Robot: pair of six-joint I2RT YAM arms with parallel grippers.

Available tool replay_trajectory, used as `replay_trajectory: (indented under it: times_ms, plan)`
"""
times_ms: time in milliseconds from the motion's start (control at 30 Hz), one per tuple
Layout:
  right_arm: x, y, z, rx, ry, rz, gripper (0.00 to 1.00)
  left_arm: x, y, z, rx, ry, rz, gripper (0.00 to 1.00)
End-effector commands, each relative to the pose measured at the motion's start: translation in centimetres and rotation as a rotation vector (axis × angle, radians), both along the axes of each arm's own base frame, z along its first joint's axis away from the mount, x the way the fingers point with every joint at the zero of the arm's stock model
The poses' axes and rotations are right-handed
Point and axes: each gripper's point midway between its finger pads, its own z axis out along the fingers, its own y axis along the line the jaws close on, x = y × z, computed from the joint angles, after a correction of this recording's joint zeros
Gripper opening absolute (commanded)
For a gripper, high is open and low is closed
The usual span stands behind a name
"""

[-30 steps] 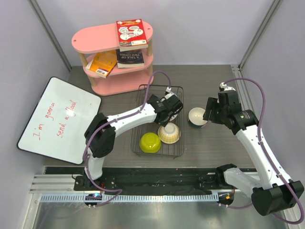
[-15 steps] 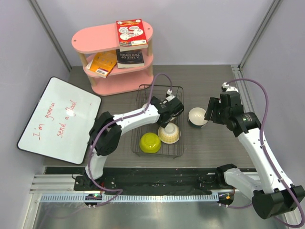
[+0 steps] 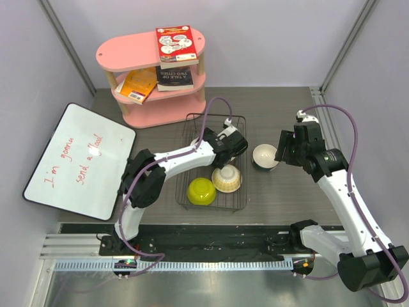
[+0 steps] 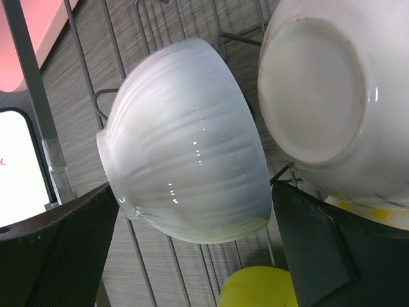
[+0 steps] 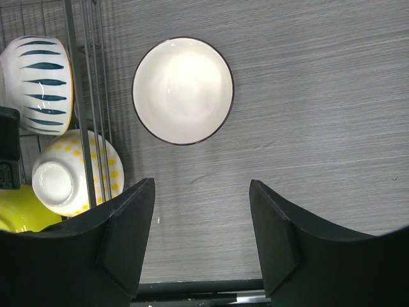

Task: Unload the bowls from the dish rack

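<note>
Left tool (image 4: 195,198) — jaws wide, flanking ribbed glossy bowl (image 4: 185,141) | right tool (image 5: 201,192) — agape, empty

Rack middle: crossed by left arm (image 3: 182,155) over dish rack (image 3: 190,131).
Rack lower half: filled by yellow-green bowl (image 3: 201,190) and dotted bowl (image 3: 226,178), side by side.
Right of rack: blocked by white bowl (image 3: 264,155); open table (image 3: 281,192) below it.
Upper left: closed off by pink shelf (image 3: 153,70) and whiteboard (image 3: 80,160).
Left wrist view: packed with ribbed bowl (image 4: 185,141) and second bowl (image 4: 319,89).
</note>
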Motion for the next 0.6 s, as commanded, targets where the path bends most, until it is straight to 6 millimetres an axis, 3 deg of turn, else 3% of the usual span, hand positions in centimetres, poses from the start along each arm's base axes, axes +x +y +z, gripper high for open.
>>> replay_trajectory:
  times_ms: [0,267,367,467,500,567]
  plan:
    - [1.0,-0.3,1.9,-0.006,-0.066,-0.008,0.66,1.1,-0.2,2.2,-0.051,-0.114,0.016,0.99]
    - [0.9,-0.4,2.6,0.007,-0.094,-0.016,0.66,1.4,0.6,1.7,0.0,-0.135,0.034,0.94]
    - [0.7,-0.4,2.4,0.01,-0.089,-0.015,0.66,1.2,1.0,1.4,-0.003,-0.141,0.041,0.87]
    - [0.6,-0.4,2.4,0.009,-0.09,-0.014,0.66,1.0,1.0,1.4,-0.019,-0.139,0.033,0.71]
    - [0.6,-0.4,2.5,0.01,-0.093,-0.014,0.66,1.0,1.1,1.6,-0.022,-0.143,0.033,0.59]
    - [0.8,-0.3,2.6,0.014,-0.095,-0.015,0.66,0.8,1.3,1.7,-0.025,-0.149,0.039,0.45]
